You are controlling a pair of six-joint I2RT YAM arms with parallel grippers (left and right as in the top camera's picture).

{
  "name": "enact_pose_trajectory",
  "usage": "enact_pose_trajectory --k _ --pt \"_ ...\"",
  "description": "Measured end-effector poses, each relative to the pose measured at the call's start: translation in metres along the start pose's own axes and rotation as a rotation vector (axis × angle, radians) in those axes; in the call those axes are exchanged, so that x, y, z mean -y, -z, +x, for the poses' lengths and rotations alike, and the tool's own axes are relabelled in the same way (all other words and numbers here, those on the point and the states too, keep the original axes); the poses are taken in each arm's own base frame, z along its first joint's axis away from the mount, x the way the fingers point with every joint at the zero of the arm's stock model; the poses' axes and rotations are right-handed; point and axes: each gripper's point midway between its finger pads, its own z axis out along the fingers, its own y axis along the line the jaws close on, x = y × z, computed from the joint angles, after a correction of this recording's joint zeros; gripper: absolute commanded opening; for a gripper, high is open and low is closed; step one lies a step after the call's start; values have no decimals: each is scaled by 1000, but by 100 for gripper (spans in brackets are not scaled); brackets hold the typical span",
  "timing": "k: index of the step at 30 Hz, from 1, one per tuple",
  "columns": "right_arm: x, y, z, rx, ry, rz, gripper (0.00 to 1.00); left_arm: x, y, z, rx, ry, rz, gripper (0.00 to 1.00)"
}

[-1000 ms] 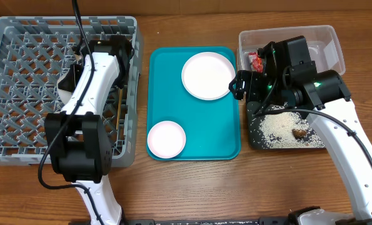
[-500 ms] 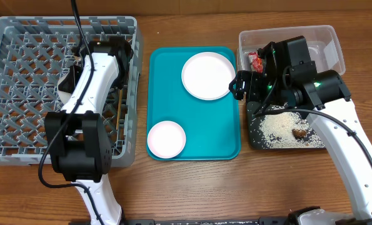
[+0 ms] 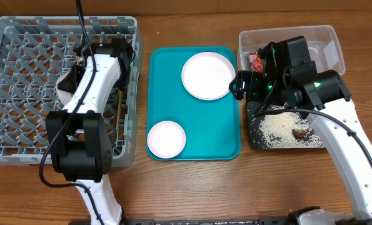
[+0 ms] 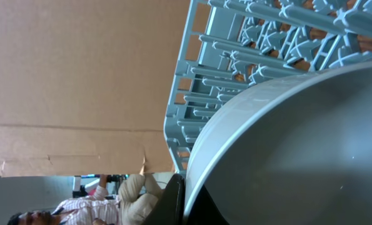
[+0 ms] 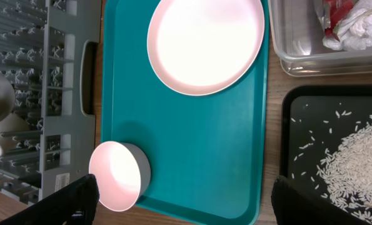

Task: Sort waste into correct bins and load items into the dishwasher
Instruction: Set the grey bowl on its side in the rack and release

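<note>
My left gripper [image 3: 72, 80] is shut on the rim of the pale grey-green bowl [image 4: 298, 144] and holds it tilted over the grey dish rack [image 3: 23, 94]. My right gripper [image 5: 198, 203] is open and empty above the teal tray's right edge. The large pink plate [image 3: 207, 75] and the smaller pink dish [image 3: 166, 139] lie on the teal tray. The clear tub [image 3: 326, 37] holds the red wrapper [image 3: 256, 60] and white paper scraps [image 5: 361, 25]. The black tray [image 3: 254, 134] holds rice [image 3: 278, 125] and a brown lump [image 3: 300, 132]. Thin wooden chopsticks [image 3: 119, 100] lie in the rack.
The teal tray [image 3: 198, 119] sits between the rack and the bins. The rack's near wall with its handle slot [image 5: 85, 69] stands just left of the tray. Bare wooden table lies in front of the tray and bins.
My left gripper has stayed still with the bowl over the rack. The right arm has not moved.
</note>
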Motion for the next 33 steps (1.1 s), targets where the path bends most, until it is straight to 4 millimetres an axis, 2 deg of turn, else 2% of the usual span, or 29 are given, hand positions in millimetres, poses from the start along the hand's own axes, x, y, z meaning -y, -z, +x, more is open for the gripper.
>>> enact_pose_trajectory --k 12,18,27,33 --pt "0 0 1 -3 -1 1 89 -6 0 9 -21 -39 -15 4" --pt "0 0 1 -4 0 1 89 -3 0 1 0 11 -16 4" --pt "0 0 1 -3 0 1 89 -1 0 3 -7 3 -4 4" --pt "0 0 1 -3 7 1 89 9 12 7 42 -55 -36 4"
